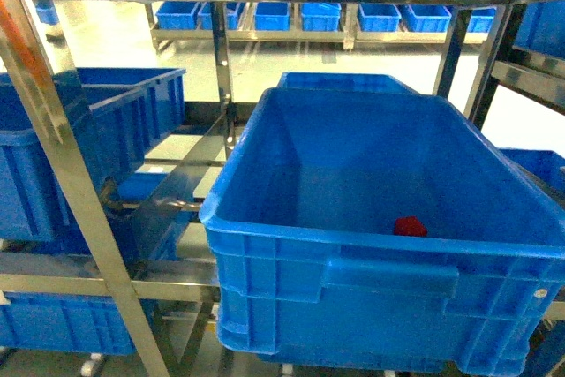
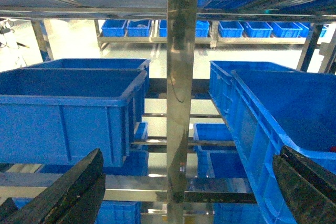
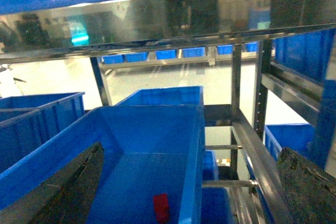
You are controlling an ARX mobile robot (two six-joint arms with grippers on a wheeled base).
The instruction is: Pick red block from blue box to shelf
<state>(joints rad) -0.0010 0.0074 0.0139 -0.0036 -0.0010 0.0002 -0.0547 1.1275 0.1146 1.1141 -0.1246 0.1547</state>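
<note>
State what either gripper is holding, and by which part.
Nothing. Both grippers, left and right, are open and empty; the red block lies in the blue box.

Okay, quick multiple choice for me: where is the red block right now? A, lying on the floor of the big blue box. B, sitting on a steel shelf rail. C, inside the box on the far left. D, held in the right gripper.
A: the red block lies on the inner floor of the blue box, near its front wall, with no gripper touching it.
</note>
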